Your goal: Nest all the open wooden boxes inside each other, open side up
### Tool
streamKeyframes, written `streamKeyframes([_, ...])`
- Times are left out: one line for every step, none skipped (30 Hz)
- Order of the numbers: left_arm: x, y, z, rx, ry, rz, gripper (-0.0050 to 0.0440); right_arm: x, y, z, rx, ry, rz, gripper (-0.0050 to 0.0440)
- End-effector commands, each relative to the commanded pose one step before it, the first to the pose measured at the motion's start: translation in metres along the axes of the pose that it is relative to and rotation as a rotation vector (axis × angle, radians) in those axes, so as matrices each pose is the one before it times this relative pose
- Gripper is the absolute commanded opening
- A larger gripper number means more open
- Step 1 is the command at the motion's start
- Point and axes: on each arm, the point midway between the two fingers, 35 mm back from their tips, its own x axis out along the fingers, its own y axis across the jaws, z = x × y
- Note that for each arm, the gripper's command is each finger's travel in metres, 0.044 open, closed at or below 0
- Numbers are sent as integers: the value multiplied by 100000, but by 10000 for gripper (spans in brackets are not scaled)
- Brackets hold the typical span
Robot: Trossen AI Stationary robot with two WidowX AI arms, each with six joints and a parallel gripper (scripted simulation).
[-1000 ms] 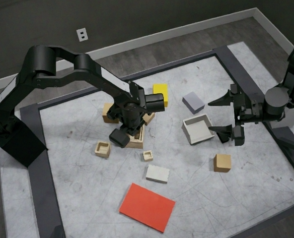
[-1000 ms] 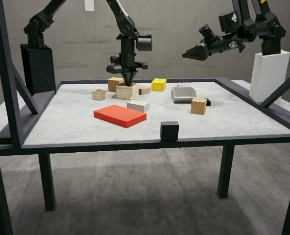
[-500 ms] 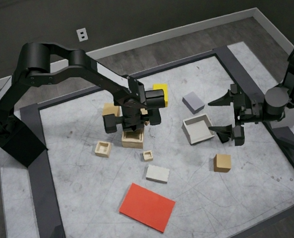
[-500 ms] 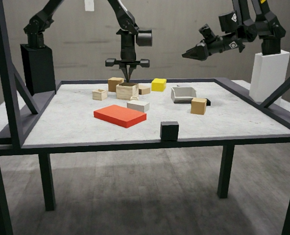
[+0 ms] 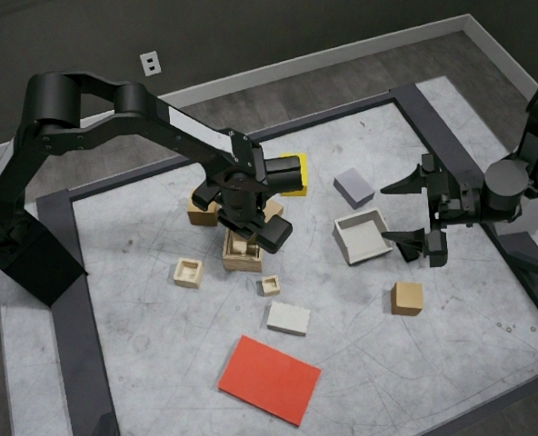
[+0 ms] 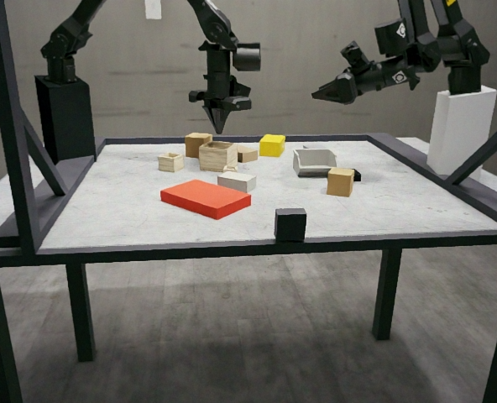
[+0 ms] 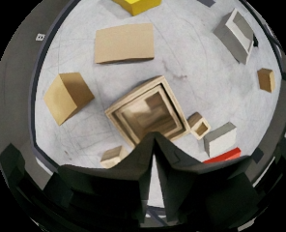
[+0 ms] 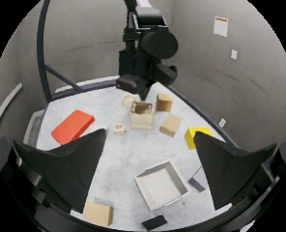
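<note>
Open tabletop separates the largest wooden box (image 5: 243, 263) (image 6: 217, 157) (image 7: 174, 108) (image 8: 142, 120) from the gray tray (image 5: 362, 236) (image 6: 315, 162) (image 7: 236, 36) (image 8: 162, 186); a tan block (image 5: 273, 209) (image 6: 247, 154) (image 7: 125, 43) (image 8: 170, 125) crowds its far side.

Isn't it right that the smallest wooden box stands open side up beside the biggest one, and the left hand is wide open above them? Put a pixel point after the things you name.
Not quite: the left hand (image 5: 241, 234) (image 6: 218, 131) (image 7: 153, 135) is shut, as the left wrist view shows. The rest holds.

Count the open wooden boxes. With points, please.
4: large box (image 5: 242, 264) (image 6: 217, 158) (image 7: 132, 95) (image 8: 142, 122) on the table, second box (image 5: 241, 244) (image 7: 152, 114) inside it, small box (image 5: 187, 280) (image 6: 170, 164) (image 7: 112, 158) (image 8: 128, 101) nearest the black pedestal (image 5: 48, 282) (image 6: 66, 121), tiny box (image 5: 271, 292) (image 6: 229, 168) (image 7: 194, 120) (image 8: 119, 131) near the white block (image 5: 289, 318) (image 6: 237, 182) (image 7: 220, 141). More may hide inside.
</note>
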Motion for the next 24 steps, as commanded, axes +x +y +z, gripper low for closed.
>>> streamKeyframes([-2230, -1006, 896, 12147, -3500, -4074, -50, 2, -45, 226, 268, -701, -199, 400])
streamKeyframes([-136, 3, -4, 9751, -7, 1, -50, 0, 0, 0, 0, 0, 0, 400])
streamKeyframes([-240, 6, -9, 7147, -11, 4, -50, 0, 0, 0, 0, 0, 0, 400])
streamKeyframes([-177, 4, -8, 5435, -8, 3, -50, 0, 0, 0, 0, 0, 0, 400])
streamKeyframes([-134, 3, -7, 5491, -6, 3, -50, 0, 0, 0, 0, 0, 0, 400])
streamKeyframes([-135, 3, -8, 5423, -5, 3, -50, 0, 0, 0, 0, 0, 0, 400])
streamKeyframes([-134, 3, -8, 5461, -5, 3, -50, 0, 0, 0, 0, 0, 0, 400])
streamKeyframes([-135, 2, -9, 5500, -5, 4, -50, 0, 0, 0, 0, 0, 0, 400])
streamKeyframes([-135, 2, -9, 5444, -4, 4, -50, 0, 0, 0, 0, 0, 0, 400])
streamKeyframes([-134, 1, -10, 5411, -4, 4, -50, 0, 0, 0, 0, 0, 0, 400])
streamKeyframes([-133, 1, -10, 5400, -4, 5, -50, 0, 0, 0, 0, 0, 0, 400])
streamKeyframes([-133, 0, -11, 5412, -3, 5, -50, 0, 0, 0, 0, 0, 0, 400])
streamKeyframes([-133, 0, -11, 5419, -3, 5, -50, 0, 0, 0, 0, 0, 0, 400])
streamKeyframes([-131, -1, -12, 5490, -3, 5, -50, 0, 0, 0, 0, 0, 0, 400])
streamKeyframes([-132, -2, -12, 5440, -2, 5, -50, 0, 0, 0, 0, 0, 0, 400])
streamKeyframes([-116, -2, -11, 5409, -2, 5, -50, 0, 0, 0, 0, 0, 0, 400])
streamKeyframes([0, 0, 0, 0, 0, 0, -50, 0, 0, 0, 0, 0, 0, 400])
streamKeyframes([0, 0, 0, 0, 0, 0, -50, 0, 0, 0, 0, 0, 0, 400])
streamKeyframes([-118, -3, -11, 8199, -1, 5, -50, 0, 0, 0, 0, 0, 0, 400])
streamKeyframes([-158, -5, -16, 6432, -1, 6, -50, 0, 0, 0, 0, 0, 0, 400])
streamKeyframes([-122, -5, -12, 4962, 0, 5, -50, 0, 0, 0, 0, 0, 0, 400])
streamKeyframes([-86, -4, -9, 3492, 0, 3, -50, 0, 0, 0, 0, 0, 0, 400])
streamKeyframes([-50, -3, -5, 2023, 0, 2, -50, 0, 0, 0, 0, 0, 0, 400])
streamKeyframes([-16, -1, -2, 644, 0, 1, -50, 0, 0, 0, 0, 0, 0, 400])
